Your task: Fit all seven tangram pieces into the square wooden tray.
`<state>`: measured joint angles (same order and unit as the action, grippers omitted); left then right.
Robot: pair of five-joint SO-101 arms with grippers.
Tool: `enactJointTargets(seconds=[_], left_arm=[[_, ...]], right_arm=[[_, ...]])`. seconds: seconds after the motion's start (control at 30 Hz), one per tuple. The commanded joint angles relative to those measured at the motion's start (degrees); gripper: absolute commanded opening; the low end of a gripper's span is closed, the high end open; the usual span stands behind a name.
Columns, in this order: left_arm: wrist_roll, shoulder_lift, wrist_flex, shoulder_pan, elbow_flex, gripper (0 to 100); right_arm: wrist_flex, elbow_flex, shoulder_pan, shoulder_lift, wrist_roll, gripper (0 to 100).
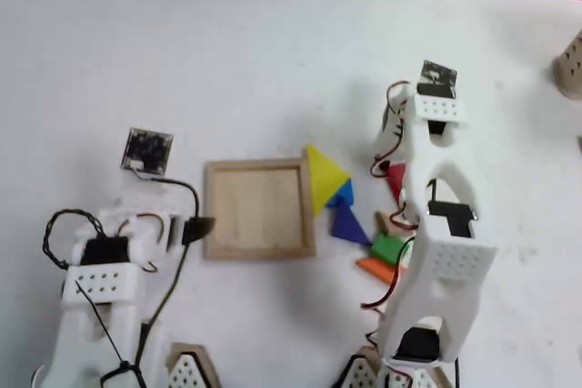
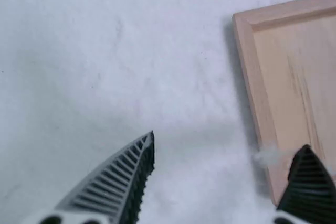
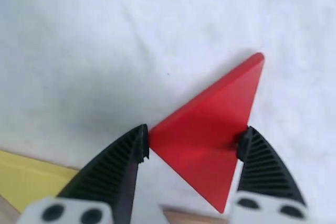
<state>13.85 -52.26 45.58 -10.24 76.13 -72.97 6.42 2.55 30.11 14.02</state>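
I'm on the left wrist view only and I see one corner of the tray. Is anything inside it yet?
Observer: No. In the high view the wooden tray shows bare wood all over its floor.
Operator: Where are the pieces, then?
Observer: They are grouped between the tray and the right arm. The yellow triangle lies right at the tray's rim.
Operator: What about the right arm?
Observer: The right gripper has a fingertip against each side of the red triangle.
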Motion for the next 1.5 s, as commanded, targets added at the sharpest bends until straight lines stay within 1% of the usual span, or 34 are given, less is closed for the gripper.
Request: enactJointTargets(seconds=[0.0,0.37,0.57,1.0,1.07,1.17,1.23,1.43,1.47], left_arm=[[0.6,-0.3,0.2,0.3,-0.4,39],[0.6,-0.3,0.2,0.3,-0.4,39],[0.6,-0.3,0.2,0.3,-0.4,39],[0.6,-0.3,0.2,0.3,-0.4,39],[0.6,-0.3,0.2,0.3,-0.4,39],[0.6,-0.3,0.2,0.3,-0.4,39],[0.6,-0.3,0.2,0.3,-0.4,39],[0.6,-0.3,0.2,0.3,-0.4,39],[0.6,-0.3,0.2,0.3,-0.4,39]], right_arm=[[-0.2,-0.3,-0.2,-0.7,0.3,18.3],[-1.4,0.2,0.1,-1.4,0.2,18.3],[-2.9,0.0,-0.2,-4.6,0.2,18.3],[-2.7,-1.6,0.2,-4.8,-0.1,18.7],[-2.8,-1.6,0.0,-5.2,-2.8,20.8],[-2.7,-1.4,-0.9,-5.4,-4.7,31.2],[-2.7,-1.4,-1.4,-5.4,-4.8,35.4],[-2.9,-1.1,-1.2,-8.2,-4.4,33.0],[-2.9,-1.1,-1.2,-9.0,-3.3,33.0]])
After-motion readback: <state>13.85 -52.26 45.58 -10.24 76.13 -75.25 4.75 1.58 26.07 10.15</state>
